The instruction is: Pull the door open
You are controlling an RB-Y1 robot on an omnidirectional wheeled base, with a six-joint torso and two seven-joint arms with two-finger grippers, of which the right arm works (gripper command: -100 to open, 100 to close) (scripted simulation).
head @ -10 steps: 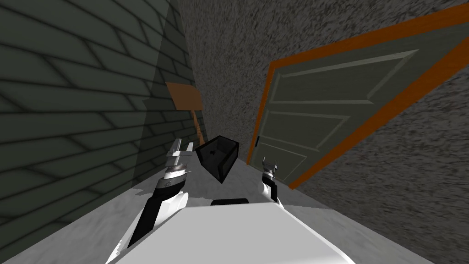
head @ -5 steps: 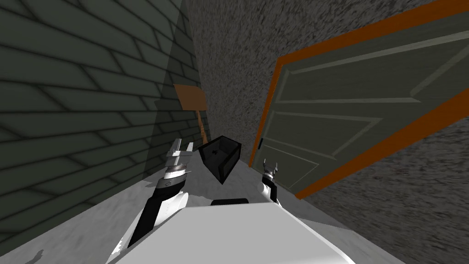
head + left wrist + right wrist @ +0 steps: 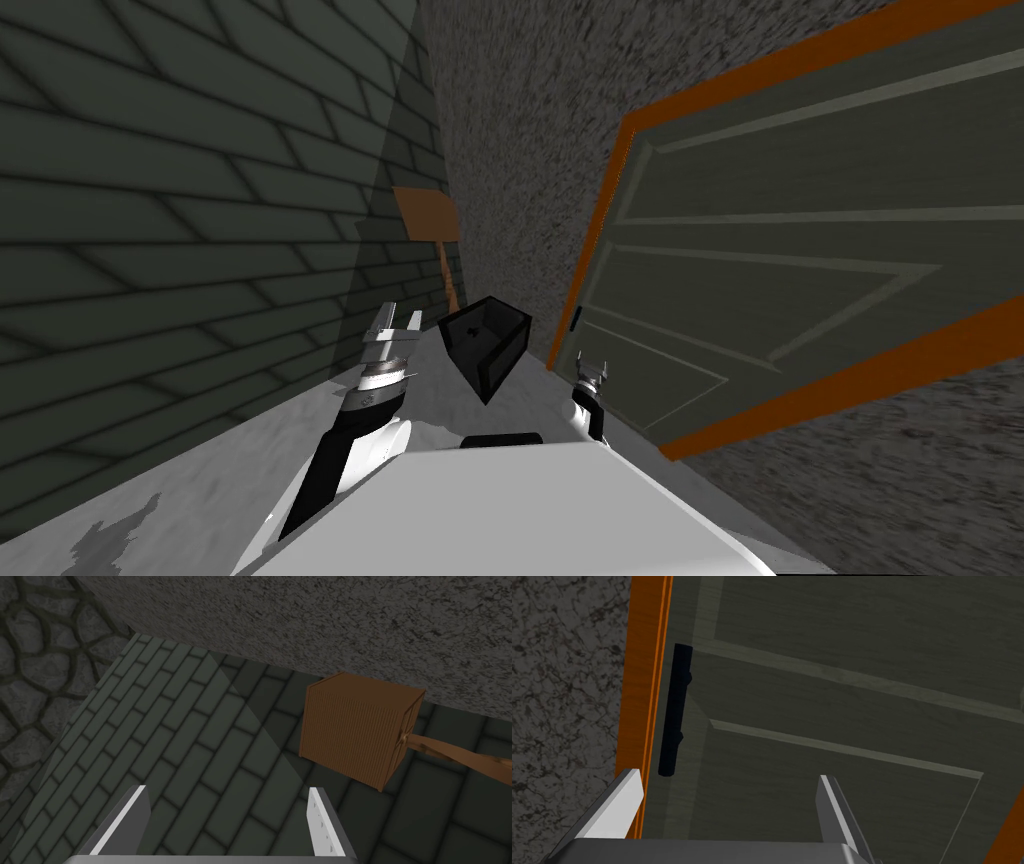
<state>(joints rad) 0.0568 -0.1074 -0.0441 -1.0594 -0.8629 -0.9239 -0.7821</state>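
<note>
The dark grey-green door with raised panels (image 3: pixel 800 250) is sitting shut in its orange frame (image 3: pixel 644 676), off to the robot's right. A thin black bar handle (image 3: pixel 674 711) is running along the door's edge, just beside the frame.

The right gripper (image 3: pixel 727 776) is pointing at the door with its two fingers spread wide, and it is holding nothing. It is hanging near the door, not touching it. The handle is lying ahead of the gripper, closer to one finger than the other, and is not between them yet.

It looks like the robot is doing the reaching step. Next, the right gripper probably needs to slide sideways toward the frame and go forward until the black bar is between its fingers. Then it can squeeze and pull.

The left gripper (image 3: pixel 227 789) is hanging well apart from the door, with its fingers wide and holding nothing. It is facing a dark brick wall (image 3: pixel 150 250) and a brown ribbed box on a stick (image 3: pixel 355 726). A black open box (image 3: pixel 485 340) is showing between the door and the left gripper.
</note>
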